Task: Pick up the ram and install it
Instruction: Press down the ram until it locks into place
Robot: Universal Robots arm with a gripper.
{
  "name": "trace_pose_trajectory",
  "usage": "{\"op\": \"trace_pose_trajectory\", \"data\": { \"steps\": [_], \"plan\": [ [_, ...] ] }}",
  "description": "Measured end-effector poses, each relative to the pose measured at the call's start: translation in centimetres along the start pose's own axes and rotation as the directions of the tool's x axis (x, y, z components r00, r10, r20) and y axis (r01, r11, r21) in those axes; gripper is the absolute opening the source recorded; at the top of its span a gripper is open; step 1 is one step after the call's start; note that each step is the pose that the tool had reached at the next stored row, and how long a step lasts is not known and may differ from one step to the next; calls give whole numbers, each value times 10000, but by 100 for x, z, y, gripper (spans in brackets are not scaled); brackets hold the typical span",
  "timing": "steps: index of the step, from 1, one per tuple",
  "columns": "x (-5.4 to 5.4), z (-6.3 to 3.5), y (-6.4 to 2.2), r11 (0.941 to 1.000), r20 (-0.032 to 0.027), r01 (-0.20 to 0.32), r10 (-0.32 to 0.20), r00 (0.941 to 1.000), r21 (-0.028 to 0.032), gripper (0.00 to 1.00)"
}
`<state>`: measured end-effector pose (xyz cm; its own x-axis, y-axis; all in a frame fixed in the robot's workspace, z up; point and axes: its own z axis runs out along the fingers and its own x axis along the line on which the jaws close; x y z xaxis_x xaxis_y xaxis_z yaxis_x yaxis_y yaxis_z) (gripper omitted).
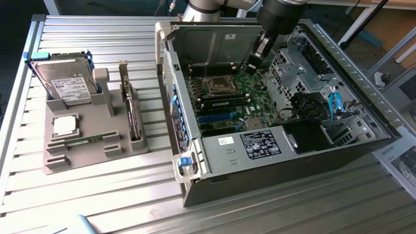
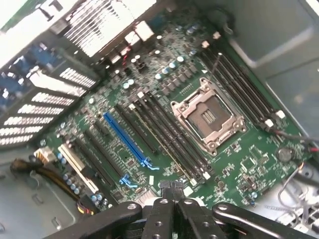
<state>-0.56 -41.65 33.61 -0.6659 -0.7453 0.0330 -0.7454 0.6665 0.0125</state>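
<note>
Ram [image 1: 85, 141]: thin green stick, seems to lie flat in a slot of the grey tray [image 1: 78, 161], near the tray's front edge, just below the silver CPU [image 1: 64, 125]. HDD [image 1: 65, 84] stands at the tray's back; a card [image 1: 132, 114] stands on edge along the side twd the PC case [image 1: 273, 161]. Ram is well apart from the gripper [image 1: 252, 67]. Gripper hangs inside the open case, over the mobo [image 1: 227, 105] at its far end, past the CPU socket [image 1: 217, 86]. Wrist view: gripper [image 2: 172, 195] closed, fingers [image 2: 160, 211] pressed together, can't make out anything betw them. Socket [image 2: 208, 118] open, mem slots [image 2: 167, 142] beside it, blue slot [image 2: 127, 140] further over.
</note>
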Motion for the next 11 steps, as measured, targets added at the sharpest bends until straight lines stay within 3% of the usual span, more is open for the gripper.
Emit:
{"op": "trace_pose_trajectory", "data": {
  "steps": [5, 11],
  "plan": [
    [0, 0, 0, 9958, 11, -919, 919, 9958, -31, 10],
    [0, 0, 0, 9794, 20, -2017, 2017, 9794, -70, 10]
  ]
}}
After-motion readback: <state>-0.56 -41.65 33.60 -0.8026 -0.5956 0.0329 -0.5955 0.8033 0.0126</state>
